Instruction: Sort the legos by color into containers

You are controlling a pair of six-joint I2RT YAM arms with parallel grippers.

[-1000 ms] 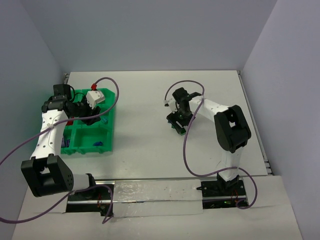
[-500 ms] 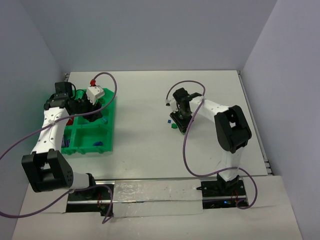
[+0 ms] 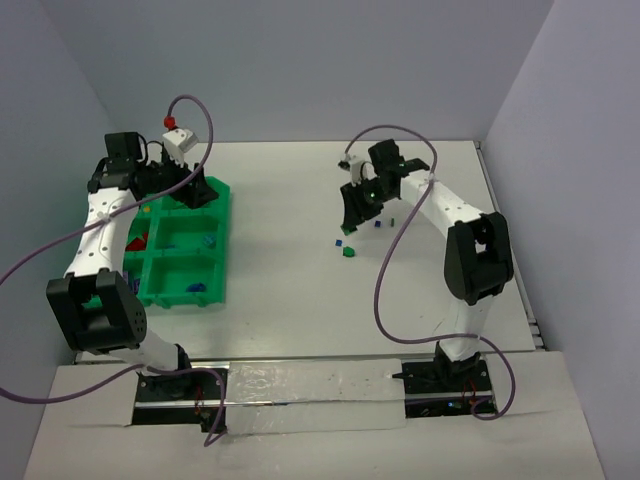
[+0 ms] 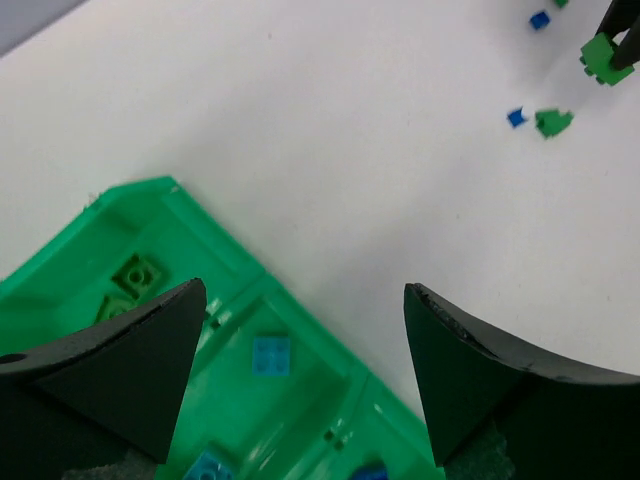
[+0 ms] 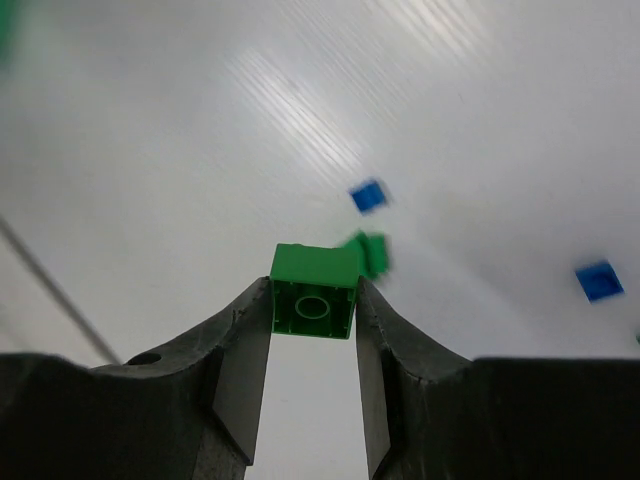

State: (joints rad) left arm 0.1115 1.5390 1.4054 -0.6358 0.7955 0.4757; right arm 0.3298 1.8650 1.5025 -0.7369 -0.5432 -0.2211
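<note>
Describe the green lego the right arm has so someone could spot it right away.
Find the right gripper above the white table, well right of the green tray. The green brick is pinched between its fingers. Unlike the other green piece and blue bits lying loose on the table, it is held off the surface.

You've got a white matte table (image 3: 290,300), plain top. Three pale lilac-grey walls box it in: the back wall (image 3: 320,60) meets the table's far edge, and the left wall (image 3: 40,150) and right wall (image 3: 585,150) rise from its two sides. A crinkled shiny strip (image 3: 310,385) runs along the table's near edge, with a paler ledge (image 3: 330,450) just nearer than it. A thin dark seam (image 3: 532,310) follows the table's right edge, at the foot of the right wall. The light is soft and even, and shadows on the table are faint. In your right wrist view the tabletop shows streaky glare.
</note>
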